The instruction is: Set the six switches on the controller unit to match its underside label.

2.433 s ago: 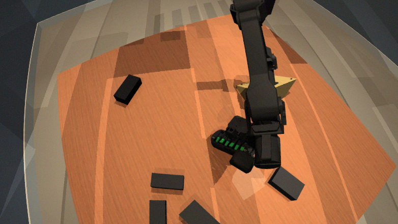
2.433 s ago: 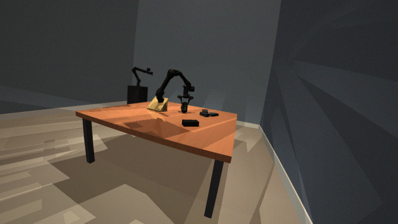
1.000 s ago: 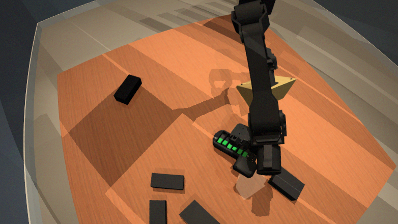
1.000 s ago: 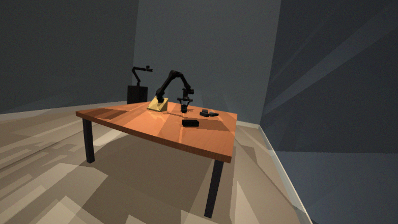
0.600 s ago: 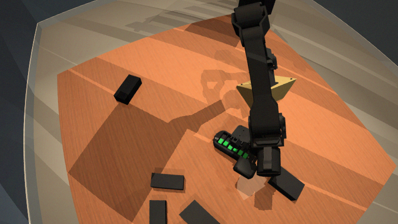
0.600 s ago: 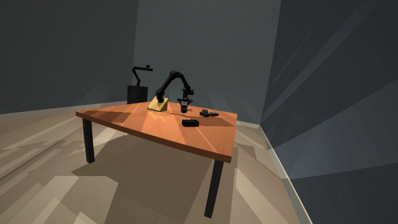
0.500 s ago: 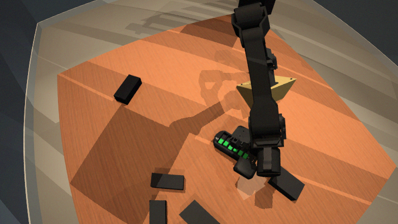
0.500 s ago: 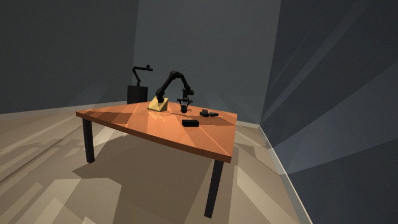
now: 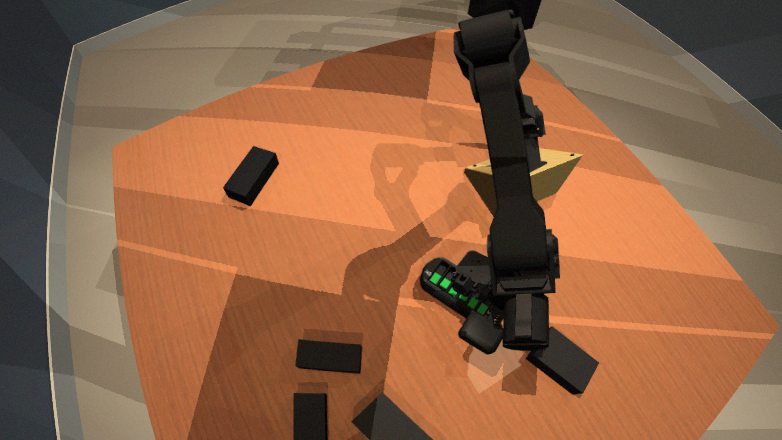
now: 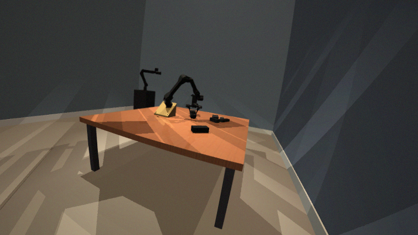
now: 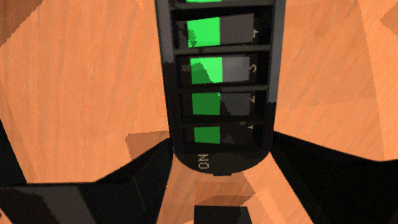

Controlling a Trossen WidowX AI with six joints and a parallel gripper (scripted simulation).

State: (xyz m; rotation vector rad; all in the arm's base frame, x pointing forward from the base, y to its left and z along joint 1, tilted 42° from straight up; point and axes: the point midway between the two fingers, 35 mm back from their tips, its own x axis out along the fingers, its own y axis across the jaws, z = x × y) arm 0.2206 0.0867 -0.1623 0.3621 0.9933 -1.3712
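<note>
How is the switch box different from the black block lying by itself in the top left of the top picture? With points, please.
The switch box (image 9: 444, 296) has rounded ends; the block (image 9: 251, 175) has square corners. The switch box shows green patches; the block is plain black. Both are dark and longer than wide.

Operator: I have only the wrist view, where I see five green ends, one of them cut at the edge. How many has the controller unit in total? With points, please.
Observer: Six green ends show on the controller unit (image 9: 449, 298) (image 11: 221, 87) in the top view.
Operator: Thank you. Is there any loose block close to the gripper?
Observer: Yes, in the top view a dark block (image 9: 565, 360) lies on the bench (image 9: 191, 158) (image 10: 140, 128), partly covered by the wrist end of the arm (image 9: 505, 125) (image 10: 183, 78).
</note>
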